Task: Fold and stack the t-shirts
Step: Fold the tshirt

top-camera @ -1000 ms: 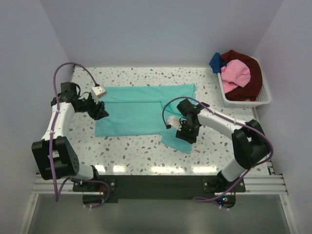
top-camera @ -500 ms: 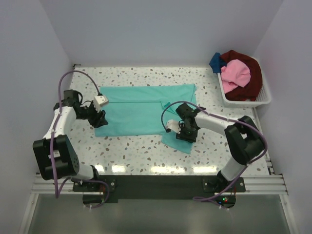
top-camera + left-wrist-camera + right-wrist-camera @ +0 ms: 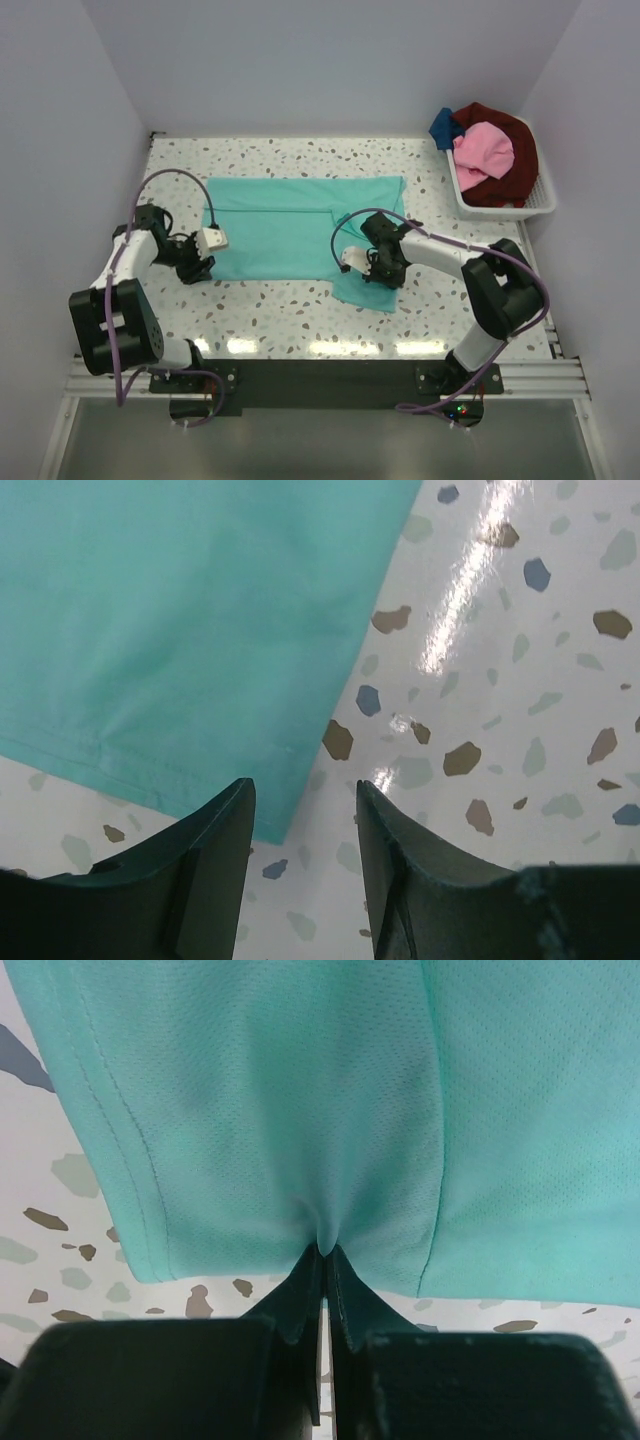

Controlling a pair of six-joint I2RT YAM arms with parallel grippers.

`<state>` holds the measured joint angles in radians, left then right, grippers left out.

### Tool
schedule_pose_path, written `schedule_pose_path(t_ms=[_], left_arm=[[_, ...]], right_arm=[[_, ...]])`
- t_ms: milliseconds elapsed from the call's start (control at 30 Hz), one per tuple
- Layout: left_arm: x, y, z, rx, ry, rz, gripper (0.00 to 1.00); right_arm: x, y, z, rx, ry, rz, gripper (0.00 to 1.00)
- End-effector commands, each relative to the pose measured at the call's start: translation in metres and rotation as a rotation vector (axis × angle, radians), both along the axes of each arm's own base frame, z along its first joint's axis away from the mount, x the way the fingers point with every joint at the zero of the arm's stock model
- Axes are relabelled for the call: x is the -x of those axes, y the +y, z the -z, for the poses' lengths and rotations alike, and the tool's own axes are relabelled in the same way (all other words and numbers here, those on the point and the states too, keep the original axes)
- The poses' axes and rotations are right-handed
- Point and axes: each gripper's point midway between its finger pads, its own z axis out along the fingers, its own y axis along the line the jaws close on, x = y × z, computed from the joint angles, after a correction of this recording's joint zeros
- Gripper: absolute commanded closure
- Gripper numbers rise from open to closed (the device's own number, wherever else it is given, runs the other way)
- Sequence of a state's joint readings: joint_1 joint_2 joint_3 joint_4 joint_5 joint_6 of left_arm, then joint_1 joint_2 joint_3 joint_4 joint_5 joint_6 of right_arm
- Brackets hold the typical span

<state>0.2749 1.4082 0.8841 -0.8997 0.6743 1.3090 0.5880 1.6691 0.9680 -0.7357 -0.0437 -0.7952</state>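
A teal-green t-shirt (image 3: pixel 290 228) lies spread flat mid-table. My left gripper (image 3: pixel 197 270) stands open at the shirt's near-left corner; in the left wrist view that corner of the shirt (image 3: pixel 180 630) lies just ahead of the gap in the left gripper (image 3: pixel 303 798), with nothing held. My right gripper (image 3: pixel 373 273) sits on the near-right flap of the shirt. In the right wrist view the right gripper (image 3: pixel 325 1252) is shut on a pinched fold of the teal fabric (image 3: pixel 300 1110). Pink (image 3: pixel 485 150), dark red (image 3: pixel 518 165) and blue (image 3: pixel 443 127) t-shirts are heaped in the basket.
The white slatted basket (image 3: pixel 540 203) stands at the back right by the wall. The speckled tabletop (image 3: pixel 280 310) shows bare in front of the shirt. Grey walls close in the table on the left, back and right.
My right gripper has shut on the shirt's near-right flap. My left gripper has slid towards me along the shirt's left edge to its near-left corner, still open.
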Motion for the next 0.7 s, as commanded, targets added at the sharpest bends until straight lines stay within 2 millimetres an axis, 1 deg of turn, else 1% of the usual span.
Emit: schedule_pose_path(t_ms=[0, 33, 200, 433, 567, 667], left_arm=[[0.01, 0.013, 0.008, -0.123, -0.07, 0.148, 0.51], [0.012, 0.017, 0.013, -0.149, -0.063, 0.161, 0.51], [0.006, 0.029, 0.027, -0.221, -0.085, 0.238, 0.52], [-0.001, 0.028, 0.044, -0.225, -0.07, 0.275, 0.54], [-0.01, 0.027, 0.053, -0.244, -0.081, 0.276, 0.54], [-0.01, 0.03, 0.065, -0.269, -0.063, 0.28, 0.56]], right_arm=[[0.02, -0.001, 0.006, -0.004, 0.084, 0.032, 1.0], [0.021, -0.001, 0.004, -0.008, 0.087, 0.037, 1.0], [0.021, 0.007, -0.005, -0.042, 0.096, 0.068, 1.0], [0.018, 0.009, -0.01, -0.043, 0.099, 0.079, 1.0], [0.016, 0.01, -0.011, -0.045, 0.095, 0.085, 1.0], [0.016, 0.009, -0.012, -0.041, 0.096, 0.087, 1.0]])
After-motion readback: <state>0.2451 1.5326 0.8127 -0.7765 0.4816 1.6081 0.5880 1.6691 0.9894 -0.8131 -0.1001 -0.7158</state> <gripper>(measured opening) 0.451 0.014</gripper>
